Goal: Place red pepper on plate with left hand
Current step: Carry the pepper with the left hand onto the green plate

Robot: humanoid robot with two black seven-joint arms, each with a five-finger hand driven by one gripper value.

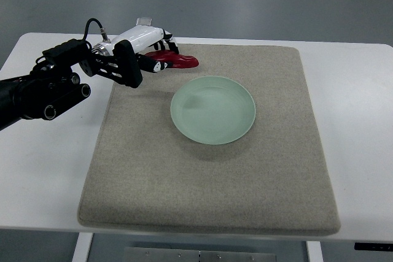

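A red pepper (177,61) is held just above the far left part of the beige mat (209,176). My left hand (156,50) comes in from the left edge and its black fingers are curled around the pepper's left end. The pepper's pointed tip sticks out to the right of the hand. A pale green plate (212,110) sits empty on the mat, to the right of and nearer than the pepper. The right arm does not show.
The mat covers most of a white table (43,176). My black left forearm (43,93) stretches over the table's left side. Grey floor lies beyond the far edge.
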